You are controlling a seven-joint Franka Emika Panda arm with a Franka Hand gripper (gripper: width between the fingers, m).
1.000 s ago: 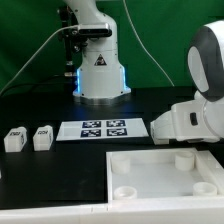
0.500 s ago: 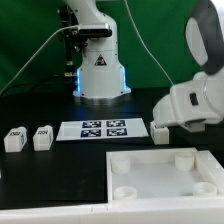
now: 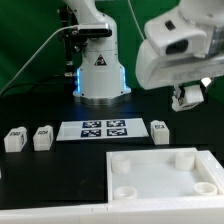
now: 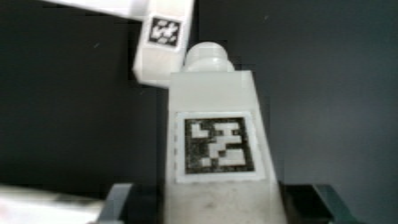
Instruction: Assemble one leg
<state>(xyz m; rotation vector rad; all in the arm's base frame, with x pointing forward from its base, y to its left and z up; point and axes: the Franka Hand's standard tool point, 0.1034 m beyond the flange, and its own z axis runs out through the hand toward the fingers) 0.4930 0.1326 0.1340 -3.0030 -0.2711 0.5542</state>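
My gripper [image 3: 188, 97] hangs high at the exterior view's right, above the table, shut on a white leg [image 3: 187, 98]. In the wrist view the held leg [image 4: 217, 120] stands between the two dark fingers [image 4: 125, 200], its black-and-white tag facing the camera and its rounded end pointing away from the gripper [image 4: 217, 208]. Another leg [image 3: 160, 131] lies on the black table below, and it also shows in the wrist view [image 4: 160, 45]. Two more legs [image 3: 14, 139] [image 3: 41, 137] lie at the exterior view's left. The white tabletop panel [image 3: 150, 157] lies in front.
The marker board [image 3: 103, 129] lies flat mid-table. The robot base [image 3: 98, 70] stands behind it, with cables to its left. The tabletop panel has round corner sockets [image 3: 183, 160]. A green backdrop closes the back.
The arm has risen from low over the table's right side to high above it, carrying the leg up. The leg beside the marker board has come into view.
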